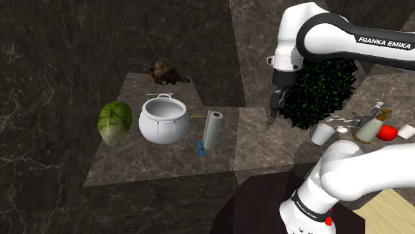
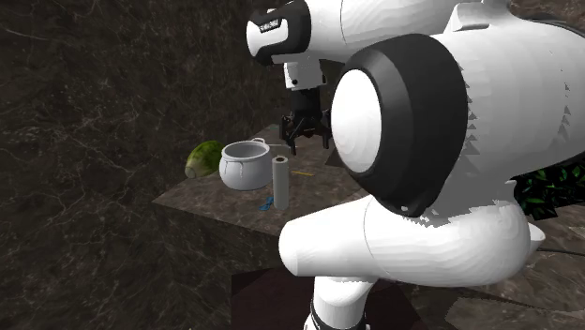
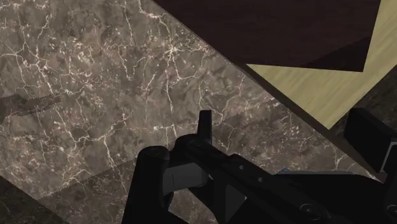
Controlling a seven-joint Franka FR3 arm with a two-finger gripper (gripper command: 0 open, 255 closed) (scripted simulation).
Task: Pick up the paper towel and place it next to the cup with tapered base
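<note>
**Roll to the left of the fingers, cup to their right**

Shoulder view, left to right: a cabbage [image 1: 114,121], a white pot [image 1: 161,119], then the paper towel roll [image 1: 213,129]. The roll stands upright on the worktop [image 1: 153,166], long axis vertical, just beside the pot. The gripper [image 1: 273,117] hangs over bare worktop, well apart from the roll, its fingers spread and empty. The white tapered cup [image 1: 324,133] sits further right, before a leafy bush [image 1: 319,90]. By my judgement, the reach must go leftward and down.

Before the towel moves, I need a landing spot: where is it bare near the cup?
Bare counter lies between paper towel and cup. Crowded beyond the cup: bottle, red object, plant behind.
</note>
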